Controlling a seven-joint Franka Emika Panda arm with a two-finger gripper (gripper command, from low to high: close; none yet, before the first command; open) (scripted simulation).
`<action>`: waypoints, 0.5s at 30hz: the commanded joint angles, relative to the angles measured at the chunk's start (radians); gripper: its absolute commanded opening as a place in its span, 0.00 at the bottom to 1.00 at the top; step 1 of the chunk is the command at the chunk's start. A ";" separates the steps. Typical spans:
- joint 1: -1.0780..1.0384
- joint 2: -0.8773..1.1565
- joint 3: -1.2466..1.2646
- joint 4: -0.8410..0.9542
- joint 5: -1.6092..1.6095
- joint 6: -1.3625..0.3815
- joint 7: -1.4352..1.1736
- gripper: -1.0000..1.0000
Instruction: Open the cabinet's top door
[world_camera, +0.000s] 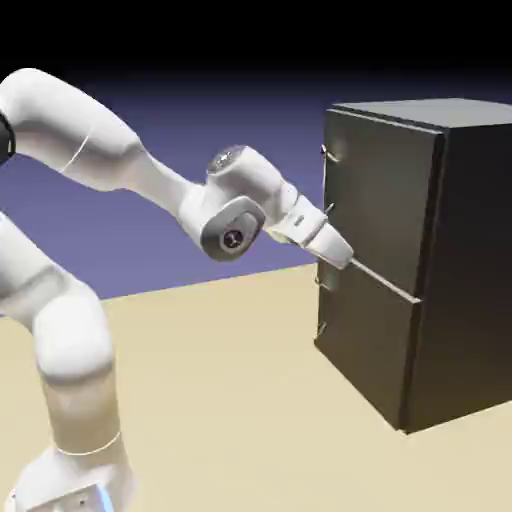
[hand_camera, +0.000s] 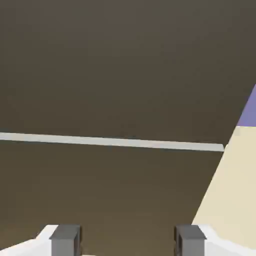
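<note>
The tabletop (world_camera: 220, 400) is the biggest thing, pale and flat. It lies under the hand (hand_camera: 128, 242) and runs below the cabinet (world_camera: 470, 260). The cabinet is tall, dark and boxy, and it stands in front of the hand.

The top door (world_camera: 380, 190) is the upper part of its front, and the hand is close to that door's low edge. The door looks shut. The low door (world_camera: 365, 345) is under it, and it looks shut too. A thin pale strip (hand_camera: 110, 142) runs between the two doors. In the hand view it goes across, past the two finger tips and not between them.

The top door's handle (world_camera: 331, 155) is small and shiny. It is on the door's far side edge, higher than the hand and farther off than it. The hand is spread, with its two tips well apart, and it is pinching nothing. I can't tell if any part of it touches the door.

I think the step now is getting to the top door. The handle is not in the grip. The next move should lift the hand and take it over to the far side edge, where the handle is. Then it can get hold there and pull the door out. If it pushes in here, it may just bump the flat front.
</note>
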 joint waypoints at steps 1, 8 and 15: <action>-0.016 -0.010 0.020 0.009 0.044 0.000 -0.025 0.50; -0.125 -0.081 0.160 0.071 0.348 0.002 -0.202 0.50; -0.234 -0.152 0.300 0.133 0.653 0.003 -0.380 0.50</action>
